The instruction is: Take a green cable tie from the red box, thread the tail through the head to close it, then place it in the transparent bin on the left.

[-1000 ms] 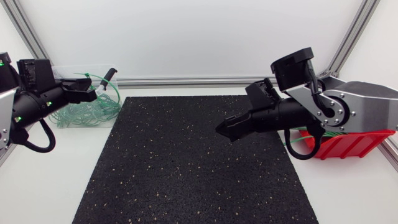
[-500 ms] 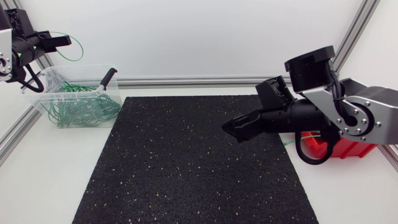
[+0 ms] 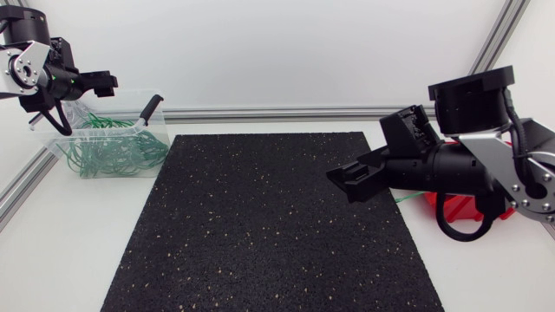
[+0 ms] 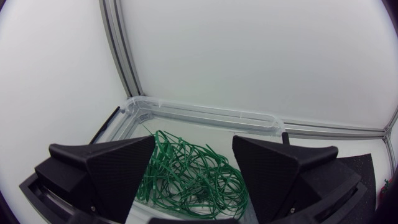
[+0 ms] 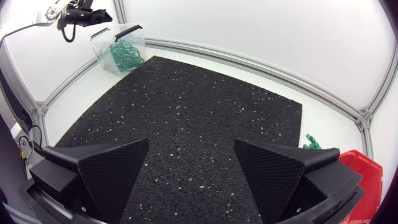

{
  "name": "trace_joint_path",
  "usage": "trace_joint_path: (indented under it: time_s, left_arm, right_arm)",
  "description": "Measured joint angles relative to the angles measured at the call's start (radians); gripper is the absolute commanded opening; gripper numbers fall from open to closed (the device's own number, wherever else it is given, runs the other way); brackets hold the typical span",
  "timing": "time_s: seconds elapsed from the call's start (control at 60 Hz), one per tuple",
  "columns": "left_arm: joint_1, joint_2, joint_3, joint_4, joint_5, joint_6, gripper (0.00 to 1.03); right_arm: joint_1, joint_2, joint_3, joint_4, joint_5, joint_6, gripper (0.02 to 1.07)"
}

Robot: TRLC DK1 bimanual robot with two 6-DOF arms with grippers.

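- left arm [image 3: 26, 71]: comes in well beyond the far-left corner of the black mat [image 3: 260, 225], lifted high, wrist bent so the fingers point back toward the mat.
- left gripper [image 4: 194, 143]: jaws wide apart, nothing between them.
- transparent bin [image 4: 205, 114]: sits just off the mat's far-left corner, directly under the spread fingers; holds a tangled heap of green cable ties [image 4: 186, 177].
- right arm [image 3: 486, 165]: enters from past the mat's right edge, forearm low and roughly level, reaching in over that edge.
- right gripper [image 5: 191, 142]: hangs over the mat's right-hand strip, about halfway down it, tips aimed at the mat's middle; jaws spread, empty.
- red box [image 5: 364, 168]: stands off the mat's right edge, mostly hidden behind the right arm; contents only partly readable.
- loose green ties [image 5: 311, 144]: stick out of the red box toward the mat's right edge.
- against one second ago: left gripper then sat beside the bin's rim with a green tie in its fingers; half a second ago it was raised with a closed green loop hanging from the tips; now about as high as at first, loop gone from the fingers, jaws apart. Cannot pick that loop out of the heap.
- over the same second: right gripper draws back from nearer the mat's middle toward its right edge, and the arm covers more of the red box.
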Motion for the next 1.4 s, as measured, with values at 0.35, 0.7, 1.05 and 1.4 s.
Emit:
trace_joint_path:
  time_s: [0.35,0.7,1.05,1.4]
  left_arm:
    - [-0.045,-0.368,-0.378,0.146,0.000,0.000,0.99]
    - [-0.084,-0.644,-0.708,0.225,0.000,0.001,0.99]
    - [-0.182,-0.961,-0.980,0.294,0.000,0.000,0.99]
    - [-0.196,-1.224,-1.143,0.311,0.013,0.001,0.99]
  right_arm:
    - [-0.185,-0.146,-0.119,0.087,0.078,-0.086,1.02]
    - [-0.385,-0.336,-0.264,0.167,0.077,-0.157,1.02]
    - [-0.474,-0.579,-0.464,0.259,0.069,-0.163,1.02]
    - [-0.461,-0.764,-0.546,0.261,0.100,-0.119,1.02]
